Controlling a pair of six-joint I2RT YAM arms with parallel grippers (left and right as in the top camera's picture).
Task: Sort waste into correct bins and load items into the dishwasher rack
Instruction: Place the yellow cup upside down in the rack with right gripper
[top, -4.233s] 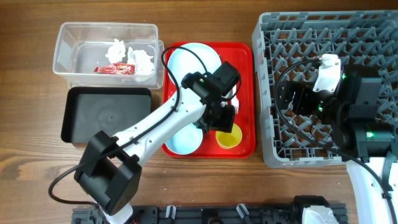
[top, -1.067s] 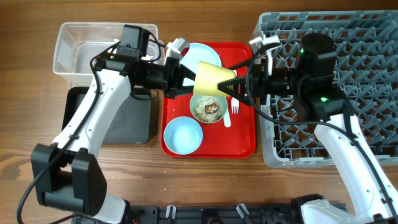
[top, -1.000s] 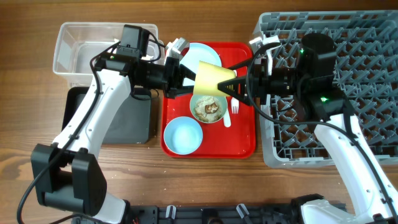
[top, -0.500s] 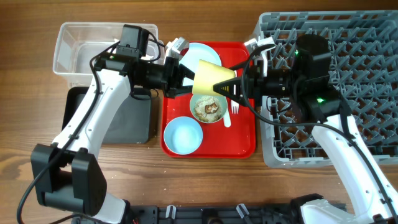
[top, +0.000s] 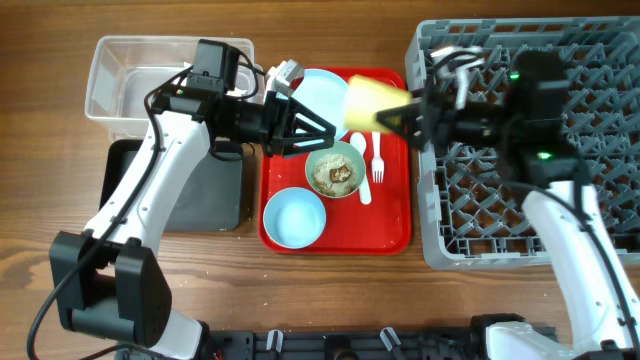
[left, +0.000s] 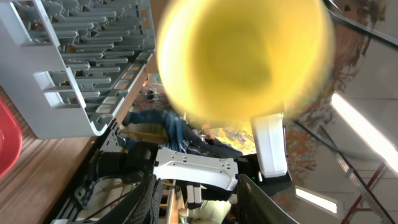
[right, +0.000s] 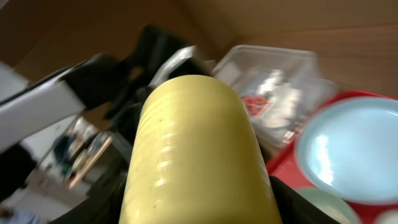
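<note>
Upper left sits the clear tub (top: 100, 80), the black tray (top: 215, 195) below it. Mid-frame, the left gripper (top: 312, 129) hangs spread and empty over the red tray (top: 395, 235). Just right, the right gripper (top: 412, 113) pinches the yellow cup (top: 370, 100), tipped sideways, beside the dishwasher rack (top: 440, 250)

Wooden table (top: 60, 180), bright ceiling strip lights (left: 364, 127)

Robot lab, wooden table (top: 60, 250), strip lights (left: 364, 126)
</note>
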